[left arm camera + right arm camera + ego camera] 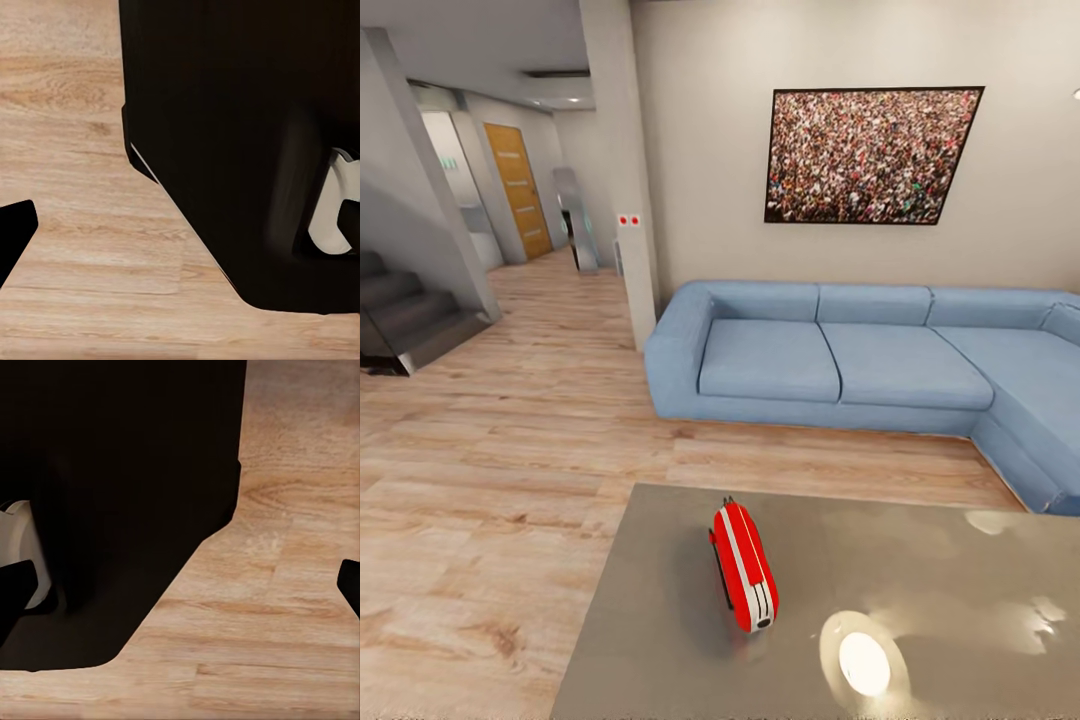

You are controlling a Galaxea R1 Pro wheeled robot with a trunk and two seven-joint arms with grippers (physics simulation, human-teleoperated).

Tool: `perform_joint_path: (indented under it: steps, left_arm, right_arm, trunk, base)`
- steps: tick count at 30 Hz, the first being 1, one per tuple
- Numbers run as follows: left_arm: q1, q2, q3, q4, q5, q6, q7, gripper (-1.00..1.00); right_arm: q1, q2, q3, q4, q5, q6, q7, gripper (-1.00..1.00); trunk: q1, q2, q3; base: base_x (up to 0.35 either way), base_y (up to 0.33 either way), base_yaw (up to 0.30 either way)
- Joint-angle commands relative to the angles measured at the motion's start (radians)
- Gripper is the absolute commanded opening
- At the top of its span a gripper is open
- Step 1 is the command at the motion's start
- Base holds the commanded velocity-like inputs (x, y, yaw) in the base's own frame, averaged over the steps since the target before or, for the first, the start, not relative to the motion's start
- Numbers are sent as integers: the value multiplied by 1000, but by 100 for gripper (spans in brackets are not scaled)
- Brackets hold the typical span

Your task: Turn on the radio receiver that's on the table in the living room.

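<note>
The red radio receiver (743,565) with white trim stands on the glossy grey-taupe table (960,560), near its left part, seen end-on from the head view. In the left wrist view my left gripper (180,225) hangs over the wood floor beside my black base, one dark fingertip (16,232) far to one side, nothing between the fingers. My right gripper (180,585) is also low beside the base, its fingertips (15,589) wide apart and empty. Both grippers are open and far from the radio.
A blue sectional sofa (840,360) stands beyond the table under a framed crowd picture (870,155). A strip of plank floor (490,480) runs between sofa and table and off left toward stairs (400,310), a pillar (625,200) and a wooden door (518,190).
</note>
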Motion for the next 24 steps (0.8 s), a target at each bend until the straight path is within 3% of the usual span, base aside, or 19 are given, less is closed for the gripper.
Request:
perform_joint_path:
  steps: [1,24]
  left_arm:
    - [0,0,0,0,0,0,0,100]
    - [0,0,0,0,0,0,0,100]
  right_arm:
    - [0,0,0,0,0,0,0,100]
    - [0,0,0,0,12,-1,0,100]
  trunk:
    - [0,0,-2]
    - [0,0,-39]
  base:
    - [0,0,0]
    - [0,0,0]
